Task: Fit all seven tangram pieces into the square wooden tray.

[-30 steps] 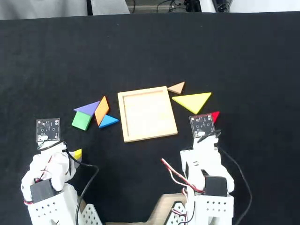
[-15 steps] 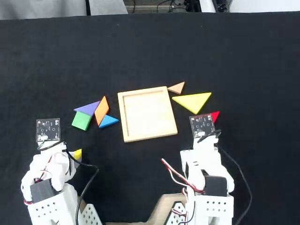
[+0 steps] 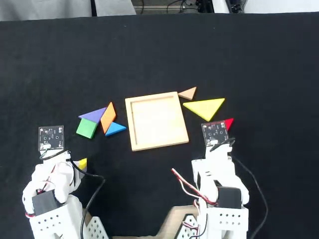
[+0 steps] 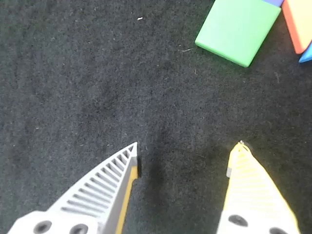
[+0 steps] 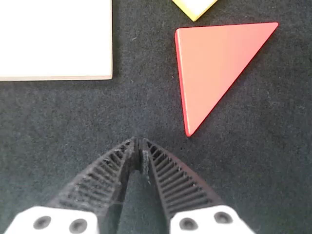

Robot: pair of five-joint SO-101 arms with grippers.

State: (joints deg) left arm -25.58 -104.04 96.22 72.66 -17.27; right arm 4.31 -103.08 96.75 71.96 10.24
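Observation:
The square wooden tray (image 3: 156, 121) lies mid-table with nothing in it; its corner (image 5: 53, 39) shows in the right wrist view. Left of it cluster the green square (image 3: 86, 129) (image 4: 238, 30), purple triangle (image 3: 93, 114), orange parallelogram (image 3: 108, 117) and blue triangle (image 3: 115, 129). On its right lie the tan triangle (image 3: 188, 93), big yellow triangle (image 3: 204, 107) and red triangle (image 3: 228, 122) (image 5: 212, 68). My left gripper (image 4: 185, 158) is open over bare cloth near the green square. My right gripper (image 5: 140, 146) is shut, empty, just short of the red triangle.
Black cloth covers the table (image 3: 159, 55). Both arm bases (image 3: 50, 199) (image 3: 219, 194) stand at the near edge. Loose cables (image 3: 187, 186) run between them. The far half of the table has open room.

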